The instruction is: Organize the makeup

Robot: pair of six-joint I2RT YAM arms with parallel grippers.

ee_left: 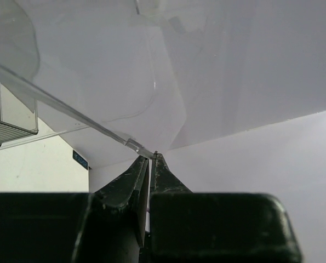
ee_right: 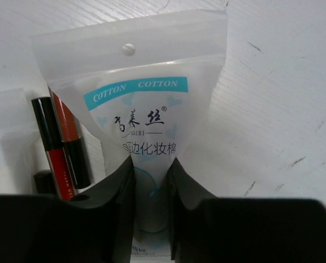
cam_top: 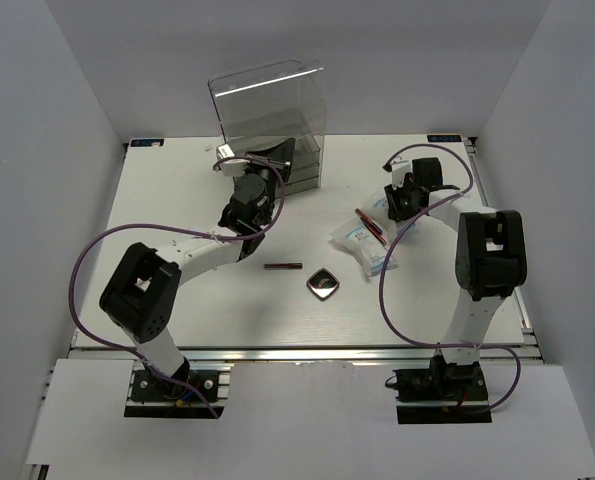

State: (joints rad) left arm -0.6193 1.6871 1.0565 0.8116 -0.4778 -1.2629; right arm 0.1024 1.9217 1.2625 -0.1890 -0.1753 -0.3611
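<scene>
Our right gripper point(ee_right: 152, 181) pinches a packet point(ee_right: 146, 109), with red sticks point(ee_right: 52, 153) at its 9 o'clock. Our left gripper point(ee_left: 152, 159) is pressed together at the box point(cam_top: 272, 120), at the table's point(cam_top: 177, 200) 12 o'clock, perhaps nipping its clear edge. The compact point(cam_top: 323, 284) sits at the packet's 7 o'clock.
</scene>
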